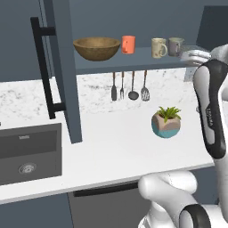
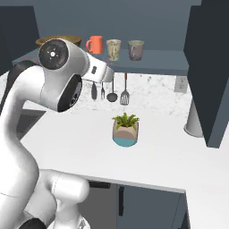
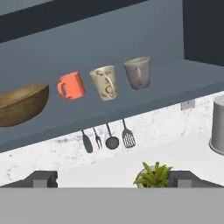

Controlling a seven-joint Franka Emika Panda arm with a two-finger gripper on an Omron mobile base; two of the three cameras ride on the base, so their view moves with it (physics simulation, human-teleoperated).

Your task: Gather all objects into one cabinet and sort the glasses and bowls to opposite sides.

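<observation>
Slate-blue cabinet (image 1: 133, 60) stands open, and on its floor we see all four task items in a row: wooden bowl (image 1: 97, 47) at the left, then orange cup (image 1: 128, 44), beige mug (image 1: 158, 47) and grey-brown mug (image 1: 175, 46) at the right, each apart from its neighbour. Its door (image 1: 62, 67) swings out toward us with a long black bar handle (image 1: 43, 67). Under the cabinet, metal utensils (image 1: 129, 87) with dark handles hang against a speckled white backsplash (image 1: 26, 98). Below that we note a white countertop (image 1: 116, 147), with a potted plant (image 1: 166, 121) in a teal-and-tan pot standing alone mid-counter and a dark sink (image 1: 29, 153) set in at the left. A grey cylindrical pot (image 2: 196, 118) sits on the counter at the right, by a wall outlet (image 2: 181, 83). Slate-blue base units (image 2: 147, 205) run below the counter edge. Our gripper (image 3: 112, 180) hangs back from the shelf, facing the cups; its dark fingertips (image 3: 41, 178) stand far apart at the bottom of the hand view, so wide, holding nothing.
</observation>
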